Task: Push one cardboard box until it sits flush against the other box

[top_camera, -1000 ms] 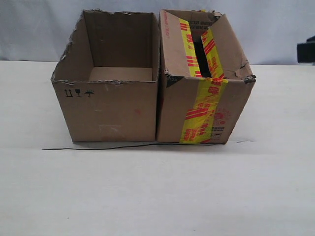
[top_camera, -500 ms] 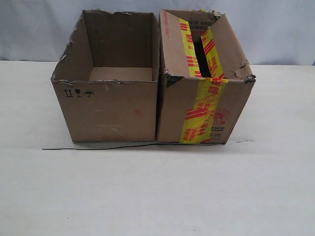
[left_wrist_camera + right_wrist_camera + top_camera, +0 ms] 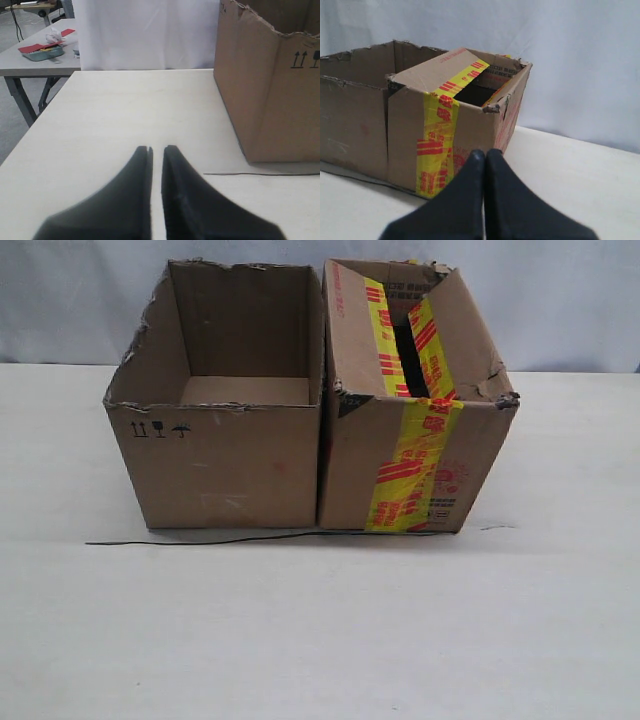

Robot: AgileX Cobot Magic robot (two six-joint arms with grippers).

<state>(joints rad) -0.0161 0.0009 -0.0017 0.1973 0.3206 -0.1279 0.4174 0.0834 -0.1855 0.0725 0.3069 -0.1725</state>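
Exterior view shows yellow-and-red-taped cardboard box (image 3: 420, 460) apparently flush against plain brown ragged-rimmed cardboard box (image 3: 225, 465), so nothing seems left; left gripper (image 3: 156, 150) and right gripper (image 3: 485, 155) are closed and empty.

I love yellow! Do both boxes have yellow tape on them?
No, only the right box has yellow and red tape; the left box is plain brown cardboard.

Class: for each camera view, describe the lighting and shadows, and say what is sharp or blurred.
Exterior view: soft, even light, only a thin shadow under the plain brown ragged-rimmed cardboard box and the yellow-and-red-taped cardboard box, both sharp. Left wrist view: black left claw blurred, plain box crisp. Right wrist view: black right claw soft-edged, taped box sharp.
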